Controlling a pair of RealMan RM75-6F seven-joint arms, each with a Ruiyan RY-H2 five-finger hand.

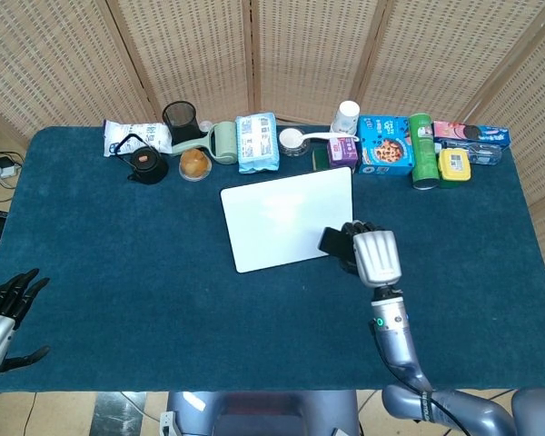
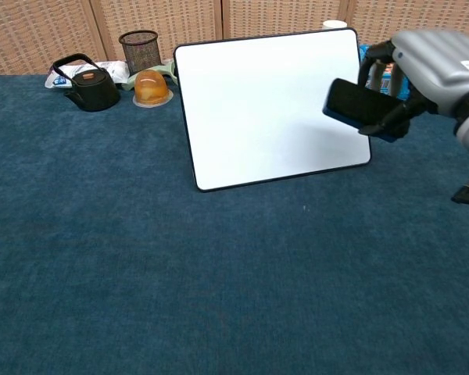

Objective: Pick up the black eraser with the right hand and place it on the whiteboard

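At about eight o'clock in the head view, the robot's left hand (image 1: 2, 318) hangs off the edge of the dark blue carpeted tabletop (image 1: 118, 254), its black fingers (image 1: 18, 283) spread apart and grasping nothing.

Along the tabletop's far edge, from ten o'clock toward two o'clock, stand a small black kettle (image 2: 86, 86), a black mesh pen cup (image 2: 139, 48), an orange jelly cup (image 2: 150, 87), a pale blue packet of wipes (image 1: 257, 143), a blue cookie box (image 1: 385, 145) and a green cylindrical tube (image 1: 423, 150).

Near the centre lies the white rectangular whiteboard with a thin dark frame (image 2: 258, 109).

The right hand (image 2: 430, 74) is raised at about three o'clock of the whiteboard, its fingers (image 2: 375, 58) closed around the black eraser (image 2: 361, 108). The eraser is a flat, matte black rectangular block with rounded corners and a blue strip along its lower edge. It is held clear of the tabletop, tilted, its free end over the whiteboard's right edge.
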